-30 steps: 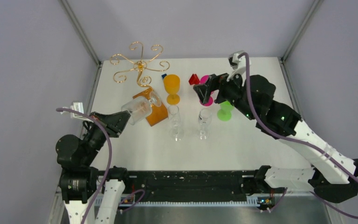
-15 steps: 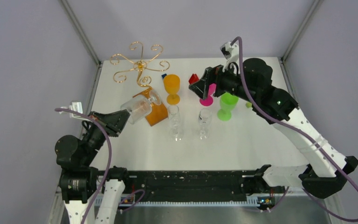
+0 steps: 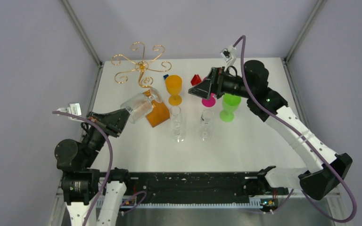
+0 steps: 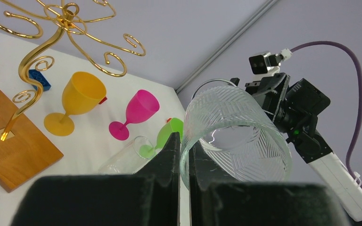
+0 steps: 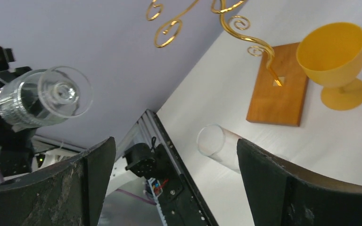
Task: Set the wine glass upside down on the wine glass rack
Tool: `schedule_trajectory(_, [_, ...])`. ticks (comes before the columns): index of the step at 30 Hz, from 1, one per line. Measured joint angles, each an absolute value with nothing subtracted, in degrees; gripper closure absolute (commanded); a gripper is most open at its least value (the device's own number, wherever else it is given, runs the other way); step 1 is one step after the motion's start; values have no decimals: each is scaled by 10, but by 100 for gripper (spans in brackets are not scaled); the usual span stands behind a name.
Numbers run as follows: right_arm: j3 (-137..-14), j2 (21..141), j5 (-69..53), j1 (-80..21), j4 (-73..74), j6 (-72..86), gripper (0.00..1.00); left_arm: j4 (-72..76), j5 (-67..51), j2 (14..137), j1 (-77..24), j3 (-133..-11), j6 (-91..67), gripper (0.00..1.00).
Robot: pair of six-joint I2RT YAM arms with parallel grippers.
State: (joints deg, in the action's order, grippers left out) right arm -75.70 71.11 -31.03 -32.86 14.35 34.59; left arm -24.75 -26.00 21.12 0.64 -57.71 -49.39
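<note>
1. Left gripper (image 3: 124, 116): jaws all but closed, pinching the rim of the clear ribbed wine glass (image 3: 141, 104). The left wrist view shows one finger (image 4: 169, 157) inside the bowl and the other outside it.
2. The wine glass is held off the table (image 3: 245, 141), tipped onto its side, with the foot pointing away from the gripper. From overhead the foot overlaps the far end of the rack's wooden base.
3. Wine glass rack (image 3: 159, 115): upright at the far left of the table. The glass is held high and apart from the gold scroll arms.
4. Right gripper (image 3: 203, 88): jaws spread wide and holding nothing. It hovers over the pink goblet (image 3: 209, 101) and faces left.
5. A yellow goblet (image 3: 173, 87) stands just right of the rack base, and a green goblet (image 3: 228, 106) stands beside the pink one.
6. Two clear glasses (image 3: 176, 123) stand nearer the arms, side by side.
7. A blue brick (image 3: 165, 76) and a red block (image 3: 195, 79) lie at the far edge.
</note>
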Motion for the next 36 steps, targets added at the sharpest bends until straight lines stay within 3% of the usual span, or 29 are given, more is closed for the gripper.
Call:
schedule_trajectory(13, [-622, 668, -412, -296, -149, 539, 1, -133, -292, 212, 6, -521, -514, 100])
schedule_trajectory(21, [-509, 751, -436, -294, -543, 794, 1, -14, -330, 208, 6, -472, -528, 100])
schedule_trajectory(26, [-503, 823, -430, -294, -707, 921, 1, 43, -338, 208, 6, -453, -542, 100])
schedule_trajectory(30, [-505, 819, -423, -295, -722, 940, 1, 87, -338, 218, 6, -450, -557, 100])
schedule_trajectory(36, [-538, 705, -390, -293, -520, 811, 1, 150, -334, 247, 6, -450, -588, 100])
